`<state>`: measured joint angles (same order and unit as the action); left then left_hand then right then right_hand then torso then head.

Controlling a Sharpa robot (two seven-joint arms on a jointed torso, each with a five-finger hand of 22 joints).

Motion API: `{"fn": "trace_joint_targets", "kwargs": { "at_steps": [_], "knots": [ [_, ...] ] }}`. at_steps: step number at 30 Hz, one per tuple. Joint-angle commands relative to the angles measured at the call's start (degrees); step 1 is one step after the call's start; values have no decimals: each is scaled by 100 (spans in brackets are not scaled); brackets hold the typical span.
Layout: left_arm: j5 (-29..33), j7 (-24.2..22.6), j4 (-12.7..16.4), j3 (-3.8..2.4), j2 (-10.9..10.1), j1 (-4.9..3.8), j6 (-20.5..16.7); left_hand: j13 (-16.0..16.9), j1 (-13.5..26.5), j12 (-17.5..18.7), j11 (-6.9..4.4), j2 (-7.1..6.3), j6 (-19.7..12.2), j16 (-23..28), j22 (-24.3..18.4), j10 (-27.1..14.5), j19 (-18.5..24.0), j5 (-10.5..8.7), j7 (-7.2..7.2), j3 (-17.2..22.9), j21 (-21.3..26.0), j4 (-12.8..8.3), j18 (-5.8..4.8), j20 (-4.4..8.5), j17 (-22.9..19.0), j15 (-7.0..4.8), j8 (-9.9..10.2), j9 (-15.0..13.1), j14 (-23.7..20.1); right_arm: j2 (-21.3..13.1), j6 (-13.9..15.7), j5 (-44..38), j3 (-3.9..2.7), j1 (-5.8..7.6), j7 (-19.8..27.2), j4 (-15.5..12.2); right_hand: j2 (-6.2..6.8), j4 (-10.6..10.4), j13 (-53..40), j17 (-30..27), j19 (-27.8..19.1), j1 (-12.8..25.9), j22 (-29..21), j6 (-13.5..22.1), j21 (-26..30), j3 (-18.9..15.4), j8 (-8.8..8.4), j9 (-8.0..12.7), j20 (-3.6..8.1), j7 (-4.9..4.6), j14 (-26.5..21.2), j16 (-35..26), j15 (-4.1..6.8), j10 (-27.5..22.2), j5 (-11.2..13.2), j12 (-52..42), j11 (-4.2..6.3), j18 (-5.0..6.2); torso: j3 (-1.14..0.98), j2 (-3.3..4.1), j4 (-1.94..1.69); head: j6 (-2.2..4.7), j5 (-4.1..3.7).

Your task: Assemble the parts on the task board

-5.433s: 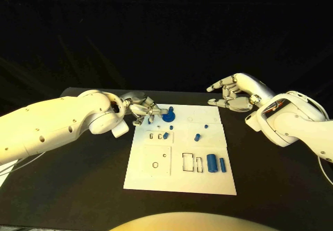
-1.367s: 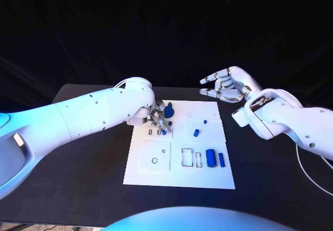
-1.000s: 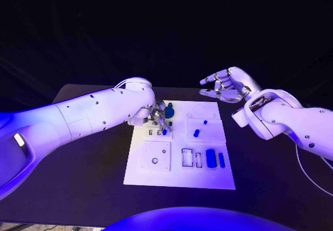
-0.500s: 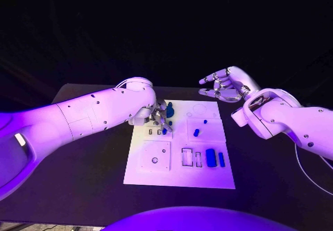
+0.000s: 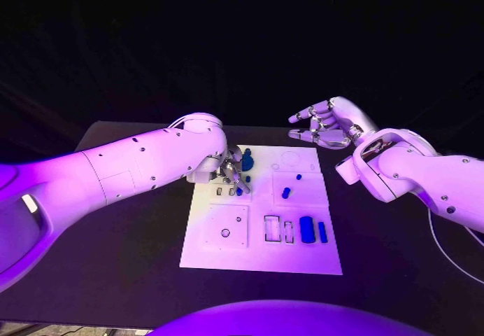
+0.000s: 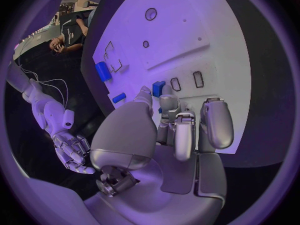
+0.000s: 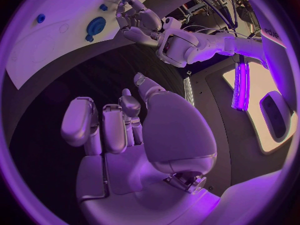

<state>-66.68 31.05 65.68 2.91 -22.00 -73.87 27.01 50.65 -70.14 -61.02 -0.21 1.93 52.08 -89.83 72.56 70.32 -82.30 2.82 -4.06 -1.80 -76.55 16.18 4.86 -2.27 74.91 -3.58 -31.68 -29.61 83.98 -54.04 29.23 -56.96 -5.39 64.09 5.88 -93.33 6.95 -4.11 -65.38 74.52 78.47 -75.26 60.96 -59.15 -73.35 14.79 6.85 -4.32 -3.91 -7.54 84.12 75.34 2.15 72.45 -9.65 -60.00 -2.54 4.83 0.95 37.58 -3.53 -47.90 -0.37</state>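
Note:
The white task board (image 5: 224,248) lies mid-table. My left hand (image 5: 232,176) hangs over its far-left part, above two small rectangular slots (image 6: 198,79), and reaches for a small blue part (image 6: 157,88) with thumb and fingertips. A tall blue knob (image 5: 247,160) stands just beyond the hand. Two small blue pieces (image 5: 285,192) lie mid-board; a thick blue cylinder (image 5: 306,229) and a thin one (image 5: 323,232) lie on its near-right part. My right hand (image 5: 328,123) hovers above the board's far-right corner, fingers apart and holding nothing.
The black table (image 5: 121,238) runs round the board on all sides. My left forearm (image 5: 131,175) reaches across the table's left half. A round hole (image 5: 225,232) and rectangular outlines (image 5: 272,228) mark the board's near half. In the right wrist view my left hand (image 7: 139,19) shows beside the blue knob (image 7: 95,26).
Since the oldest frame my left hand has come from the board's far-left corner onto the small slots and down to the small blue part. Over the last second both hands barely moved.

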Motion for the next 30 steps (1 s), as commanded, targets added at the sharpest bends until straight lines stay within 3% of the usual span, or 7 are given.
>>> {"fn": "trace_joint_targets", "kwargs": {
  "at_steps": [1,5,8,11,14,20,30],
  "knots": [
    [35,24,1,-1,7,2,37,10,-90,-38,-7,16,-22,-17,14,-22,-7,-11,16,44,-28,-27,-81,-3,1509,-27,-37,-15,602,7,-85,-15,-2,-5,8,3,-42,1,8,-3,-7,-18,-10,21,36,-15,-6,6,-15,-20,244,-19,-34,-40,-34,26,-11,82,0,4,-2,-7,-6],
    [35,13,-4,-1,8,4,-26,13,-338,-38,-29,166,-32,-17,21,-26,-5,-9,41,208,-29,-117,-79,4,1509,-42,-50,-35,602,8,-94,-15,-2,-7,9,6,-42,1,8,-3,-7,-18,-10,21,36,-15,-6,6,-15,-20,244,-19,-34,-40,-34,26,-11,82,0,5,-5,-4,-14],
    [57,-27,-12,0,12,7,-112,-30,-830,17,-82,377,-104,-17,0,-79,9,7,93,560,-9,-371,-70,26,1509,-80,-28,-38,602,10,-136,-15,-2,-10,18,11,-52,-1,16,-11,-8,-24,-19,17,44,-17,-4,6,-15,-21,243,-28,-34,-46,-40,34,-12,83,1,1,-8,-9,-22],
    [141,-78,-31,0,17,10,-157,-183,-1409,209,-61,460,-278,-17,-60,-261,48,16,52,1136,47,-735,-56,53,1509,-90,41,-28,602,14,-177,-15,-2,-15,28,17,-41,2,21,-14,-10,-28,-26,24,49,-27,-7,8,-15,-23,243,-33,-35,-53,-36,41,-14,84,-2,0,-11,-15,-21],
    [206,-142,-46,0,16,12,-168,-296,-1372,325,78,177,-355,-17,-74,-311,76,34,-48,1970,81,-829,-58,-31,1509,5,-7,-91,602,20,-200,-15,-2,-21,31,28,-41,2,21,-14,-10,-28,-26,24,49,-27,-7,8,-15,-23,243,-33,-35,-53,-36,41,-14,84,-4,-2,-9,-21,-19],
    [415,-211,-15,1,-62,14,-211,-347,-821,315,78,-374,-409,-17,-40,-258,78,7,-59,3363,91,-941,-46,-59,1509,34,-197,-266,602,50,-284,-5,-2,-32,45,51,-32,-3,31,-20,-16,-20,-43,31,62,-43,-11,10,-16,-27,242,-42,-37,-62,-30,54,-18,86,-12,2,-7,-1,-3],
    [1031,-79,315,-5,-480,12,-816,-379,-486,303,36,-582,-431,-17,-36,-238,81,22,-49,3935,115,-1107,-43,-58,1509,20,-371,-406,602,67,-340,1,-2,-45,42,73,-27,-7,34,-25,-17,-15,-49,34,67,-55,-13,11,-17,-28,241,-48,-38,-65,-19,56,-20,87,-22,-13,-36,9,-2]
  ]
}}
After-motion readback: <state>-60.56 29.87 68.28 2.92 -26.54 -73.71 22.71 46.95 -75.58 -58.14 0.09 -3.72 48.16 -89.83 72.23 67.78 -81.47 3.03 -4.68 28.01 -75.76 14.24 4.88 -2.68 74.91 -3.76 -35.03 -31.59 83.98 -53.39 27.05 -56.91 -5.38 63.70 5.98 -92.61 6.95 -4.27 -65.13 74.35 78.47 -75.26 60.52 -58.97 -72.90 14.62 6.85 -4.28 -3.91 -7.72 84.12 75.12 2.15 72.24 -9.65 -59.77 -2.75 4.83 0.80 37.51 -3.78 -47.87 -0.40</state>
